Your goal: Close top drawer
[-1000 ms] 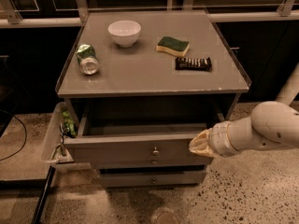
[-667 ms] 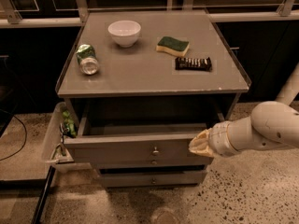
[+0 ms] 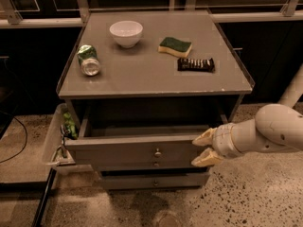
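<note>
The top drawer point(image 3: 128, 149) is pulled out from the grey cabinet, its flat front panel facing me with a small round knob point(image 3: 157, 152) at centre. Its dark inside shows behind the panel. My gripper point(image 3: 203, 148) is at the right end of the drawer front, level with the panel. Its two cream fingertips point(image 3: 204, 137) are spread apart, one above the other, and hold nothing. The white arm reaches in from the right. Two shorter drawers point(image 3: 154, 183) sit below, close to shut.
On the cabinet top point(image 3: 142, 79) are a white bowl point(image 3: 127, 33), a green can on its side point(image 3: 88, 60), a yellow-green sponge point(image 3: 175, 46) and a dark snack bar point(image 3: 196, 64). A side bin point(image 3: 51, 143) hangs at the cabinet's left. A cable lies on the floor at left.
</note>
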Robot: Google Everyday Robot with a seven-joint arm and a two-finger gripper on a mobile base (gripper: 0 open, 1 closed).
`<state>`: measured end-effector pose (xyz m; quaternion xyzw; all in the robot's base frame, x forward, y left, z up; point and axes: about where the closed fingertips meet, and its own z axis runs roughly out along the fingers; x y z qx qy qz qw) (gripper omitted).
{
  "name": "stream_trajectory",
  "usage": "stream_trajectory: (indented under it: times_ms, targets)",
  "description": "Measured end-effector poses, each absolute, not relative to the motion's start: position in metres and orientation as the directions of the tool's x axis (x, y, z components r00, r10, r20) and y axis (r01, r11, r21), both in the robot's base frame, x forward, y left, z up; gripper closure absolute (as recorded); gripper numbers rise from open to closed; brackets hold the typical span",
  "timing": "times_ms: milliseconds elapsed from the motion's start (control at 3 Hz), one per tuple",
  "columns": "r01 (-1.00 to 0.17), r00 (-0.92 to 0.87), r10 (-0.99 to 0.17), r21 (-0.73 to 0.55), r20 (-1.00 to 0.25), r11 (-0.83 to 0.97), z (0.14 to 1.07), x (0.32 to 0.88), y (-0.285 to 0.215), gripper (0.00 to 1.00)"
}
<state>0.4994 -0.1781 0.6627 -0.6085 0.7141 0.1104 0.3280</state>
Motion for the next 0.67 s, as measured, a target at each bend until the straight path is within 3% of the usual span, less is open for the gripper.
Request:
stream_trajectory:
  times_ms: [333, 667]
  targets:
    - [-0.935, -0.04, -0.801, -0.26, -0.597, 0.241, 0.664, 0.506, -0.18, 0.14]
    - [-0.924, -0.033, -0.815, -0.293, -0.578, 0.245, 0.666, 0.531, -0.186, 0.37]
